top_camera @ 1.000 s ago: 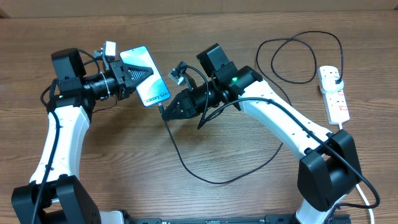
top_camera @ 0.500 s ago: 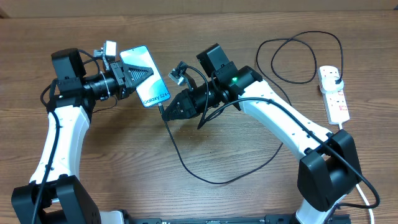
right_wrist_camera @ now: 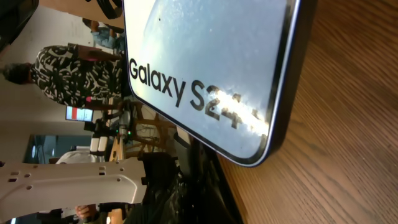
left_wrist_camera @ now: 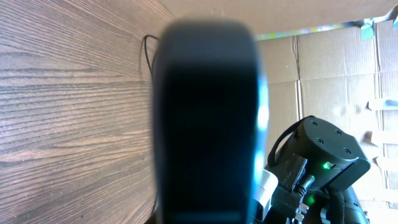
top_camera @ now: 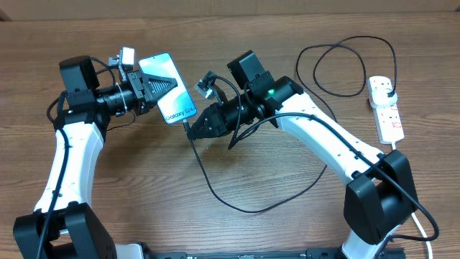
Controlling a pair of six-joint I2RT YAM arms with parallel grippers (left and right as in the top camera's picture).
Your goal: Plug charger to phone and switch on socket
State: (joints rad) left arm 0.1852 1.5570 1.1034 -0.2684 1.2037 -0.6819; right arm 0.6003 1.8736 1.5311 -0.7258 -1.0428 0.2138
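Over the far left part of the tabletop (top_camera: 136,180), the left gripper (top_camera: 157,85) is clamping the phone (top_camera: 181,108) across its upper half, jaws closed tight onto it. It is presenting the phone with the light blue screen facing up and the lower short edge pointing toward the middle of the tabletop.

Right at that lower edge, the right gripper (top_camera: 191,130) is pinching the connector end of the charger (top_camera: 251,211), jaws drawn fully together around it. The tip is sitting against the phone's bottom edge, but whether it is seated in the port I cannot tell.

From the right gripper the thin black cable is dropping toward the near edge and bowing widely across the middle of the tabletop. It is then passing under the right arm (top_camera: 323,140) and looping loosely near the far right corner. Its white adapter (top_camera: 386,88) is sitting in the far outlet of the socket (top_camera: 389,119), which is lying lengthwise along the right edge. The socket's switches are showing too small to read.

Seen from the left wrist, the phone (left_wrist_camera: 208,124) is filling the centre as a dark blur, with wood grain showing to its left. Seen from the right wrist, the phone (right_wrist_camera: 205,62) is looming very close, "Galaxy S24" reading clearly. Its dark-framed corner is sitting well above the wood.
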